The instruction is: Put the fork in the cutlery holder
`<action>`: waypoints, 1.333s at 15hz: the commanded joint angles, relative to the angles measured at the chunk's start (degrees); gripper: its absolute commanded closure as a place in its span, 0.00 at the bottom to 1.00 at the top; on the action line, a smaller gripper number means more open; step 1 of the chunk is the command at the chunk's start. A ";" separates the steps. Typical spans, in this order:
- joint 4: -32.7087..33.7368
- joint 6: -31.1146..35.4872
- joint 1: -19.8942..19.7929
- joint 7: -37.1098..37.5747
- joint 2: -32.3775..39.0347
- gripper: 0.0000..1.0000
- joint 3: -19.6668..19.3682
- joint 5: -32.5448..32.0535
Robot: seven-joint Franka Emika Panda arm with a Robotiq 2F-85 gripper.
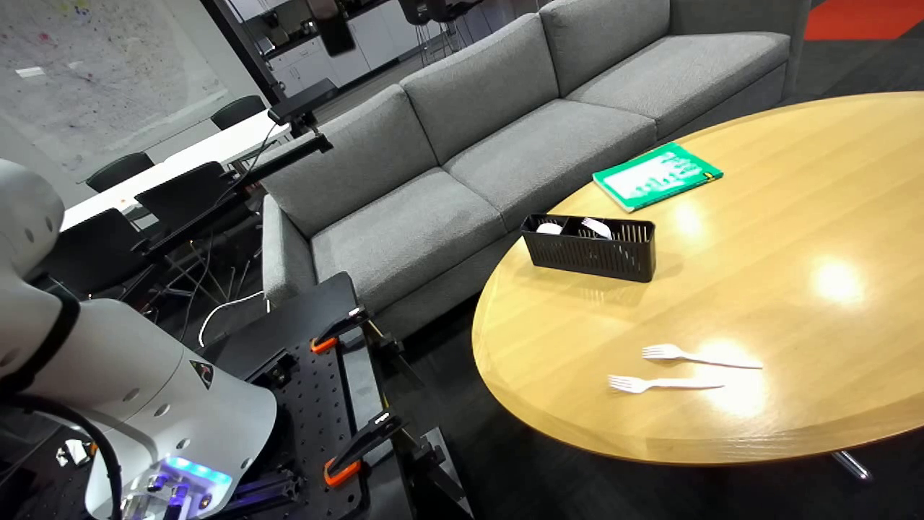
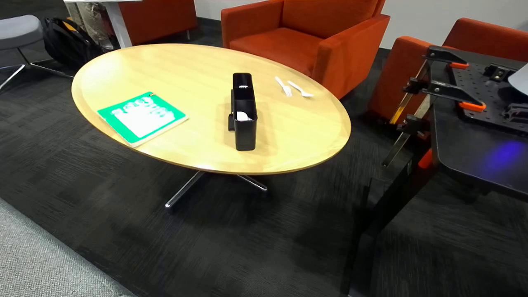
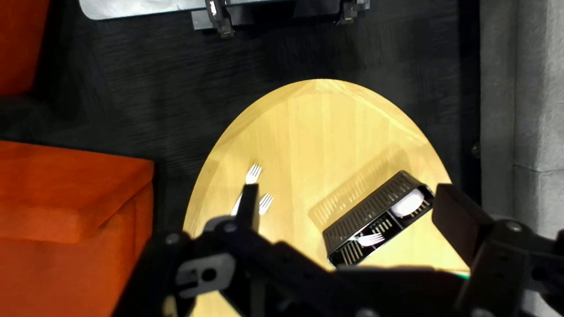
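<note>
In the wrist view, left of the black cutlery holder (image 3: 365, 214), two white plastic forks (image 3: 254, 174) lie close together on the wooden table (image 3: 304, 141), their handles partly hidden behind the gripper (image 3: 348, 200). Its jaws stand wide apart, seen at both sides of the holder, and grasp nothing. Inside the holder are a third fork (image 3: 371, 239) and a white rounded utensil (image 3: 408, 203). I judge that the approach is in hand, before any pick; next, the gripper should descend onto the holder and take hold of its end.
</note>
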 commanded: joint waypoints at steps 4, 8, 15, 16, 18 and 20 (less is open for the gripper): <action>-2.86 21.41 -4.83 12.06 17.17 0.00 0.00 -0.74; -1.89 33.37 -5.27 19.19 29.57 0.00 -0.51 -0.40; -0.88 37.39 -3.18 22.38 37.13 0.00 -2.00 0.18; -0.54 37.39 -3.17 22.44 37.33 0.00 -2.04 0.19; -0.25 37.39 -3.18 22.48 37.31 0.00 -2.08 0.19; 3.81 36.98 -3.53 21.40 42.01 0.00 -1.86 5.21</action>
